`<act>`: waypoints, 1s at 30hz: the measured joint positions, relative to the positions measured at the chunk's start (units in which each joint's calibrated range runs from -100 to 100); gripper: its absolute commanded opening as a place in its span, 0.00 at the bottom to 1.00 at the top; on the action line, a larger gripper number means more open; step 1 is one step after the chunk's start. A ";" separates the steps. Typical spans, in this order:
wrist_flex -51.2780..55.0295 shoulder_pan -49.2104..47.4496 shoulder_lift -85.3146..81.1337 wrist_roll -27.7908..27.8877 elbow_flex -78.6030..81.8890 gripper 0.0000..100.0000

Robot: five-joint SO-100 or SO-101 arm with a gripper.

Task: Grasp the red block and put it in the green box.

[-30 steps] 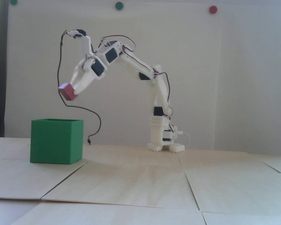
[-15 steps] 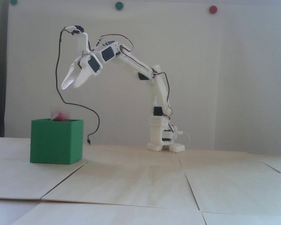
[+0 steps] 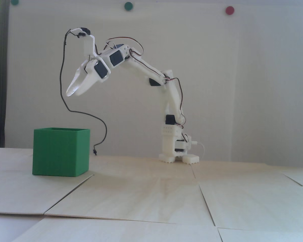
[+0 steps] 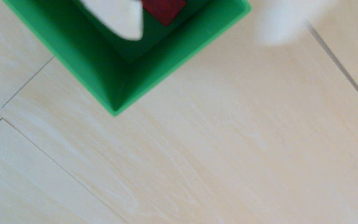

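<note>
The gripper [image 3: 74, 92] hangs high above the box [image 3: 60, 152] in the fixed view, empty, its two white fingers angled down and to the left. In the wrist view the fingers stand well apart: one finger [image 4: 120, 19] juts in over the box's mouth, the other is a blurred white shape at the top right, out over the bare surface [image 4: 216, 150]. So the jaws are spread and hold nothing.

And the block [image 4: 163, 9]? It lies inside the box [image 4: 152, 71], down on the floor of it, seen in the wrist view as a dark-red patch at the top edge, partly cut off by the frame and just beside the near finger. From the fixed view it is hidden behind the green walls.

The box sits upright on the pale wooden surface [image 3: 151, 196] at the left of the fixed view, well apart from the arm's base [image 3: 178, 157], which stands at the back near the wall. A black cable [image 3: 65, 100] loops down from the top of the wrist and hangs just to the right of the box, its lower end held at the back edge of the surface. The arm itself arches up and over from its base, leaning left.
</note>
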 measured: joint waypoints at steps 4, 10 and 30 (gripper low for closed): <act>3.58 -0.08 -3.49 0.00 4.30 0.02; 4.83 -3.90 -22.50 0.00 29.19 0.02; 2.00 -22.70 -106.85 0.10 113.16 0.02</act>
